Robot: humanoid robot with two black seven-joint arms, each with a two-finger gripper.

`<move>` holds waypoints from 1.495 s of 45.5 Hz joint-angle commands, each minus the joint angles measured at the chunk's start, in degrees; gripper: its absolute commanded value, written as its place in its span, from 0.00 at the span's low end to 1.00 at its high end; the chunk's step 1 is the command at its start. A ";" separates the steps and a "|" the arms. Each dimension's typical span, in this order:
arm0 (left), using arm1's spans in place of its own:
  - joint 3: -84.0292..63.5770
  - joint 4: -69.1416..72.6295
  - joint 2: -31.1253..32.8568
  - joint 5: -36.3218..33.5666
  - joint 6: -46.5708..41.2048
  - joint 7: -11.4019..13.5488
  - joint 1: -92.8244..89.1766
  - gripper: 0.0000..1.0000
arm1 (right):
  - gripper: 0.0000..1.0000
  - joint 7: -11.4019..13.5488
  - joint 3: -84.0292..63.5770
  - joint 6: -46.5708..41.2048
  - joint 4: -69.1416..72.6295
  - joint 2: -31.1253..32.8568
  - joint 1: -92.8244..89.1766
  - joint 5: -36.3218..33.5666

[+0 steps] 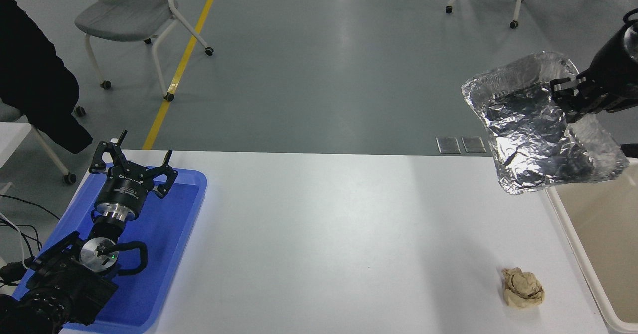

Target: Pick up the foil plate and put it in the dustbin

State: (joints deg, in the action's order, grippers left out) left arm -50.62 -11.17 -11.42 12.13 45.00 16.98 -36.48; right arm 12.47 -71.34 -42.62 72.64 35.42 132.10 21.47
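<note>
The foil plate is a crinkled silver tray, held tilted in the air at the right, above the table's far right corner. My right gripper comes in from the right edge and is shut on the plate's rim. The plate's lower right part hangs over the far corner of the cream dustbin, which stands at the table's right side and is cut off by the picture's edge. My left gripper is parked open over the blue tray at the lower left.
A shallow blue tray lies on the white table at the left. A small crumpled brown paper wad lies near the dustbin's wall. Chairs stand on the floor beyond; a dark sleeve shows at far left.
</note>
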 commanded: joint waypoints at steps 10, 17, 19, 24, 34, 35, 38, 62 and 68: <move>0.00 0.01 0.00 0.00 0.00 0.07 0.00 1.00 | 0.00 -1.22 13.14 0.52 -21.99 22.41 -21.60 20.00; 0.00 0.01 0.00 0.00 0.00 0.07 0.00 1.00 | 0.00 -3.07 29.13 4.03 -34.57 22.50 -40.93 22.03; 0.00 0.01 0.00 0.00 0.00 0.07 0.00 1.00 | 0.00 -3.16 34.84 5.96 -37.64 22.06 -47.68 22.03; 0.00 0.01 0.00 0.00 0.00 0.07 0.00 1.00 | 0.00 -2.89 44.08 11.93 -42.83 18.73 -59.57 21.42; 0.00 0.01 0.00 0.00 0.00 0.07 0.00 1.00 | 0.00 -2.98 56.04 25.12 -51.89 10.73 -79.08 20.89; 0.00 0.01 0.00 0.00 0.00 0.07 0.00 1.00 | 0.00 -2.89 57.01 25.82 -52.77 9.59 -80.23 20.63; 0.00 0.01 0.00 0.00 0.00 0.07 -0.09 1.00 | 0.00 -2.45 60.00 26.88 -54.53 6.86 -83.13 18.70; 0.00 0.01 0.00 0.00 0.00 0.07 -0.09 1.00 | 0.57 -5.00 64.93 32.42 -60.69 0.00 -91.23 17.11; 0.00 -0.17 0.00 0.00 0.00 0.07 -0.09 1.00 | 1.00 -5.09 65.28 32.25 -60.60 0.00 -90.88 17.11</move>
State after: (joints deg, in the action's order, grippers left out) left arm -50.63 -11.17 -11.42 12.13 45.00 17.05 -36.51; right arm 8.11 -7.39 -11.06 13.68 36.62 42.40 38.75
